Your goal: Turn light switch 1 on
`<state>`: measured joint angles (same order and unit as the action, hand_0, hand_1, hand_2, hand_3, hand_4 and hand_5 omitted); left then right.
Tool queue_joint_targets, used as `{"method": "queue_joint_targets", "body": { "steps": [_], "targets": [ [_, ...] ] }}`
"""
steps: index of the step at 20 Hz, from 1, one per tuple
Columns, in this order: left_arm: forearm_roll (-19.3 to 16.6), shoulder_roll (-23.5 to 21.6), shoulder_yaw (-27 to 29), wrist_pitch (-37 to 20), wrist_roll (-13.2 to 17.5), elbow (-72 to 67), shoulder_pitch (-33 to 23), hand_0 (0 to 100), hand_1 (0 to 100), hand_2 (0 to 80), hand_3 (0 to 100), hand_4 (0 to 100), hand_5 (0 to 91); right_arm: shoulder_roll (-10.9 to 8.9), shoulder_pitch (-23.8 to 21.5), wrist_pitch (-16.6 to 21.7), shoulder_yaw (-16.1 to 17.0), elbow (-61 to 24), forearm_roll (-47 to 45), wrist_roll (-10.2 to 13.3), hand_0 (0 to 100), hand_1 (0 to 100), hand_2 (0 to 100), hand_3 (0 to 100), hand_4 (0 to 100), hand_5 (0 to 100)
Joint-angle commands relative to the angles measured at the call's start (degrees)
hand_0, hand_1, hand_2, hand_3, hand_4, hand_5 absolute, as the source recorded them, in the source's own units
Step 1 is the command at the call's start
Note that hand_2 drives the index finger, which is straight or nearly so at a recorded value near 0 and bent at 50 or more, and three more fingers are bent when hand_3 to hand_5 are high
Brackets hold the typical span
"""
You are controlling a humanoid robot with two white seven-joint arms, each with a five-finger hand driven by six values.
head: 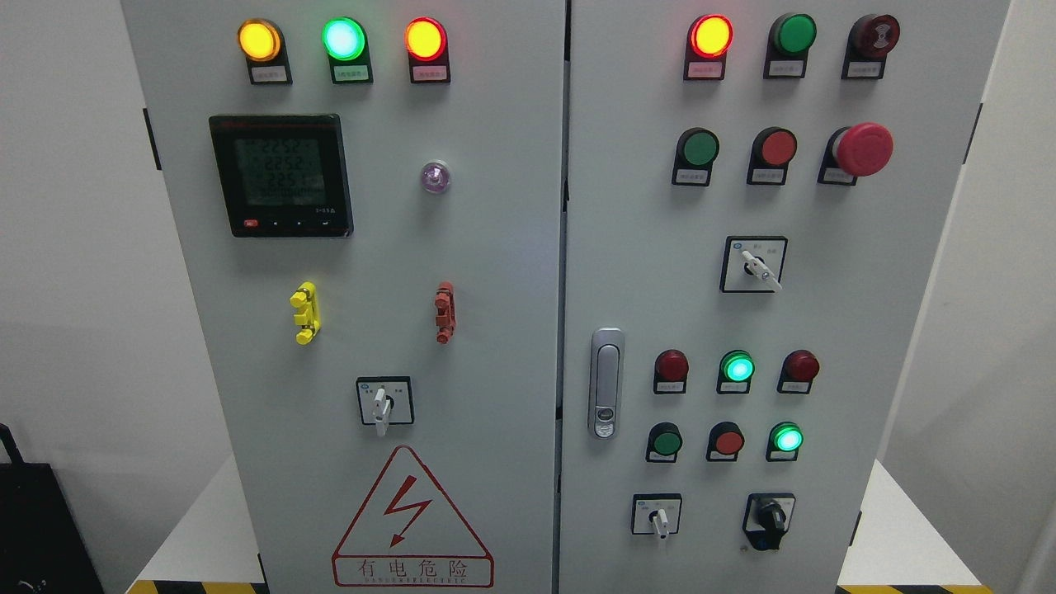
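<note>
Grey cabinet (495, 247): metal, with two doors. It fills most of the picture.
Hands: no robot hand shows, so I cannot tell if the fingers are spread or curled.
Switch 1: I cannot tell which one it is. The little tags are too small to read. Four turn switches show, all in the lower and middle parts.
Left switch (382, 404): white, low on the left door. Its handle points down.
Sign (412, 516): red triangle with a lightning bolt, just under the left switch, at the bottom of the frame.
Low switch (658, 518): white, lower right of the frame. Its handle points down.
Black knob (769, 518): just right of the low switch.
High switch (755, 266): white, middle of the right door. Its handle points down and to the right.
Latch (606, 384): silver, on the left edge of the right door.
Small lamps: two rows above the low switch. A green lamp (737, 367) glows between two dark red ones. Below, another green lamp (786, 437) glows at the right end.
Clips: a yellow clip (305, 312) and a red clip (445, 312) on the left door, well apart.
Screen (280, 175): black, upper left, showing pale numbers.
Top lamps: yellow (259, 40), green (343, 38) and red (426, 39) glow on the left door. One red lamp (710, 35) glows on the right door.
Big button (862, 148): red and round, upper right.
Floor (899, 544): white, beside the cabinet.
</note>
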<state>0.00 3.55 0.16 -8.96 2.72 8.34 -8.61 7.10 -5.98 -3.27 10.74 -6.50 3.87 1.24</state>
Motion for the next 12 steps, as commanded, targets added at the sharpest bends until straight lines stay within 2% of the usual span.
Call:
{"method": "queue_joint_targets", "body": {
  "steps": [1, 9, 12],
  "targets": [
    [-1.2, 0.0, -1.8, 0.0, 0.0, 0.8, -0.1, 26, 0, 0.0, 0, 0, 0.0, 0.02, 0.0, 0.0, 0.0, 0.0, 0.0, 0.0, 0, 0, 0, 0, 0, 0],
    [-1.2, -0.1, -1.8, -0.2, 0.0, 2.3, -0.3, 26, 0, 0.0, 0, 0, 0.0, -0.07, 0.0, 0.0, 0.0, 0.0, 0.0, 0.0, 0, 0, 0, 0, 0, 0],
    [-1.3, -0.3, -1.8, 0.0, -0.1, 10.2, -4.4, 26, 0, 0.0, 0, 0, 0.0, 0.02, 0.0, 0.0, 0.0, 0.0, 0.0, 0.0, 0, 0, 0, 0, 0, 0]
  ]
}}
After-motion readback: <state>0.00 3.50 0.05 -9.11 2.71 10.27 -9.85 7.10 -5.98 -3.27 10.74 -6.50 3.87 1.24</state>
